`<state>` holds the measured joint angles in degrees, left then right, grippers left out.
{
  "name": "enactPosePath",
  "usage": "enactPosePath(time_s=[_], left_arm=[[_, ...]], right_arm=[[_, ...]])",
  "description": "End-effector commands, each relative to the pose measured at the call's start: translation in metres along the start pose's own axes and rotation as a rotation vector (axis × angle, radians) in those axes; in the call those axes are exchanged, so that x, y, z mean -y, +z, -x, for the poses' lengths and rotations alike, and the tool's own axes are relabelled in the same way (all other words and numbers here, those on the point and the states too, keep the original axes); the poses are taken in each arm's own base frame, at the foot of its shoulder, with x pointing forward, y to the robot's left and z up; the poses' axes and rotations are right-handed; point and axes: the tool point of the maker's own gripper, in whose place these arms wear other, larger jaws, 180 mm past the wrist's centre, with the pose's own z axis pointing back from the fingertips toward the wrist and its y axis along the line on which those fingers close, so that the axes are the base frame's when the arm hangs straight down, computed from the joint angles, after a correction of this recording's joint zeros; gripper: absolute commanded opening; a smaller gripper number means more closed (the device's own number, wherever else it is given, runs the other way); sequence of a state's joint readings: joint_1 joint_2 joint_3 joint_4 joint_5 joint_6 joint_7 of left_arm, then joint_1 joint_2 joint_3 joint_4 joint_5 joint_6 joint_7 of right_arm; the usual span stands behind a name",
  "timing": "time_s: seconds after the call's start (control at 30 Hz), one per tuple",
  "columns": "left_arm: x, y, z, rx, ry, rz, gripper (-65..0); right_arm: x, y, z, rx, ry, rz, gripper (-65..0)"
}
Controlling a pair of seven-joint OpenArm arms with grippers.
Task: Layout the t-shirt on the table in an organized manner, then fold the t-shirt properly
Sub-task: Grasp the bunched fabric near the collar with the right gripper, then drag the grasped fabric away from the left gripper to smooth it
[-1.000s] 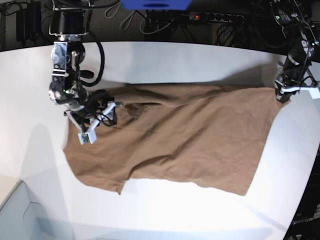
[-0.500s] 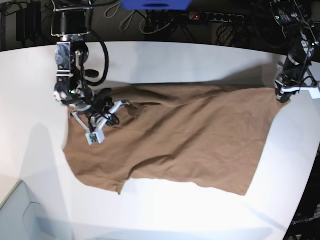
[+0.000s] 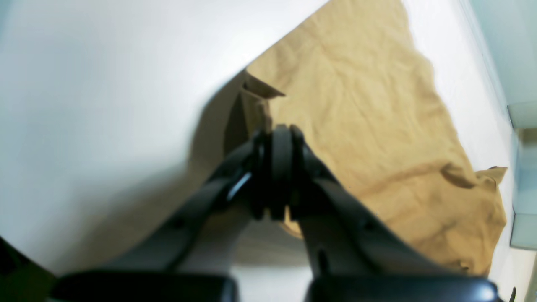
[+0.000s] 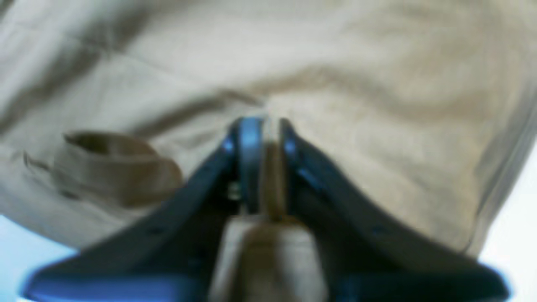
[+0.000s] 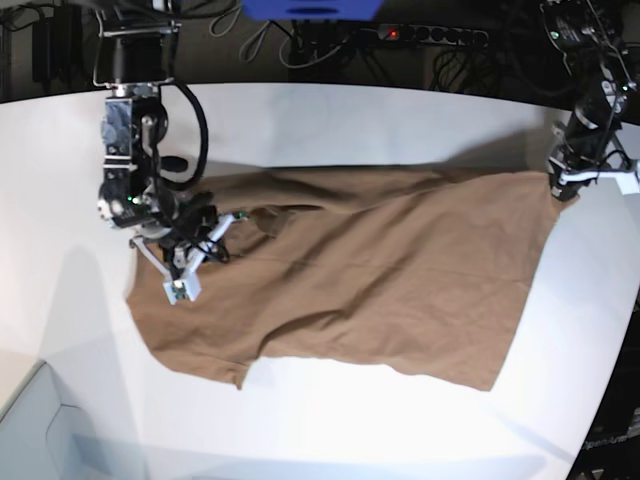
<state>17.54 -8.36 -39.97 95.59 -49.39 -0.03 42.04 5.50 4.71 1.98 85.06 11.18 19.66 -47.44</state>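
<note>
The brown t-shirt (image 5: pixel 380 290) lies spread on the white table (image 5: pixel 350 120), lengthwise from left to right and still wrinkled. At its left end, beside a dark fold near the collar (image 5: pixel 270 220), my right gripper (image 5: pixel 208 250) is pressed into the cloth. The right wrist view shows the t-shirt (image 4: pixel 356 84) close up, with my right gripper (image 4: pixel 264 126) shut on a ridge of it. At the far right corner my left gripper (image 5: pixel 558 190) is shut on the hem. In the left wrist view the left gripper (image 3: pixel 279 134) pinches that corner of the t-shirt (image 3: pixel 369 117).
Cables and a power strip (image 5: pixel 430 35) lie on the dark floor behind the table. A pale box (image 5: pixel 40 430) sits at the lower left corner. The table's curved edge (image 5: pixel 610 350) runs close past the shirt's right end.
The right arm has shifted slightly left and down, and its jaws have closed on the cloth near the collar. The left arm and the hem corner have not moved.
</note>
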Motion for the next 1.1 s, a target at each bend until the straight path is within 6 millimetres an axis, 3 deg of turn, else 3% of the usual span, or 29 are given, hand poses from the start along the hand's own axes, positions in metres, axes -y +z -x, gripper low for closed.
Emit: enactPosePath(time_s=[0.0,0.07,0.17,0.27,0.47,0.6,0.7,0.83,1.07], left_arm=[[0.005,0.001,-0.011,0.028,-0.005,0.019,-64.8],[0.003,0.001,-0.009,0.024,-0.002,0.015,-64.8],[0.005,0.0,-0.008,0.021,-0.003,0.019,-64.8],[0.005,0.0,-0.01,0.026,-0.002,0.019,-64.8],[0.005,0.0,-0.011,0.028,-0.001,0.02,-64.8],[0.006,0.0,-0.01,0.026,-0.002,0.021,-64.8],[0.006,-0.001,-0.01,0.025,-0.002,0.022,-64.8],[0.006,-0.001,-0.01,0.025,-0.002,0.022,-64.8],[0.007,-0.001,-0.01,0.026,-0.002,0.023,-64.8]], right_arm=[[0.002,0.003,-0.019,0.057,0.001,0.002,-48.9],[0.001,0.003,-0.019,0.062,0.0,0.002,-40.2],[0.0,0.003,-0.02,0.064,-0.001,0.0,-34.0],[0.0,0.002,-0.017,0.057,-0.004,-0.001,-33.7],[0.001,-0.012,0.008,-0.018,-0.036,-0.013,-33.8],[0.001,-0.012,0.004,0.021,-0.039,-0.013,-34.4],[0.001,-0.012,0.004,0.025,-0.04,-0.014,-42.5],[0.003,-0.011,-0.001,0.034,-0.038,-0.011,-65.0],[0.017,0.011,-0.029,0.13,-0.046,0.034,-65.0]])
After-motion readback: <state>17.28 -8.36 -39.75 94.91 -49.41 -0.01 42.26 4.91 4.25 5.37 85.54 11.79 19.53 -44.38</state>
